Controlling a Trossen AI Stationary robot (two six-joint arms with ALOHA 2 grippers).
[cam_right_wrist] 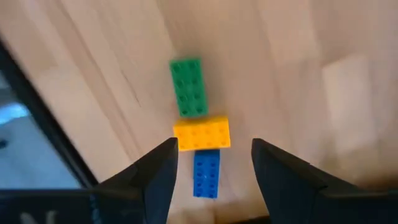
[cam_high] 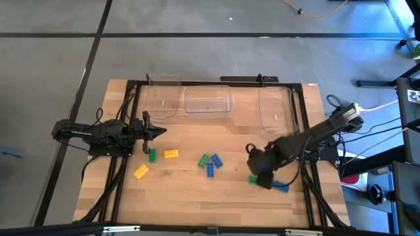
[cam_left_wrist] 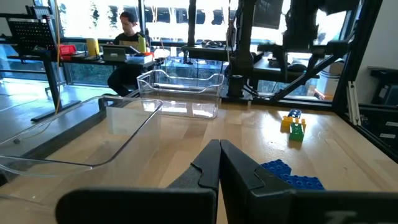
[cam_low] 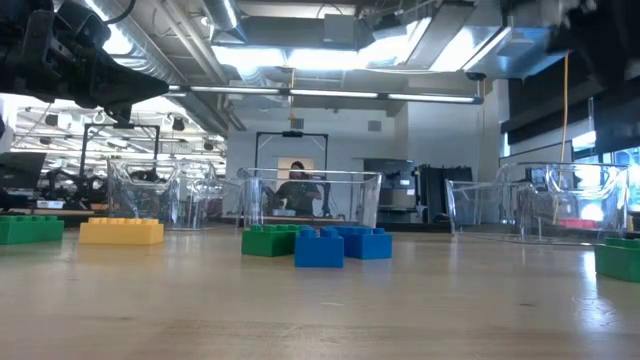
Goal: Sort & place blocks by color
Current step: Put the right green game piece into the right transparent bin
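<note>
Nearby, clear bins [cam_high: 207, 100] behind blocks [cam_high: 210, 162]

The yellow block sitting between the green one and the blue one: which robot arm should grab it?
Probably the right. The right gripper hangs open directly over that yellow block, green block and blue block. The left gripper is shut, across the table.

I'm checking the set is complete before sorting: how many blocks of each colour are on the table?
Yellow blocks: 3 (one shows only in the wrist views, between a green and a blue)
Green blocks: 3
Blue blocks: 3
Total: 9
</note>
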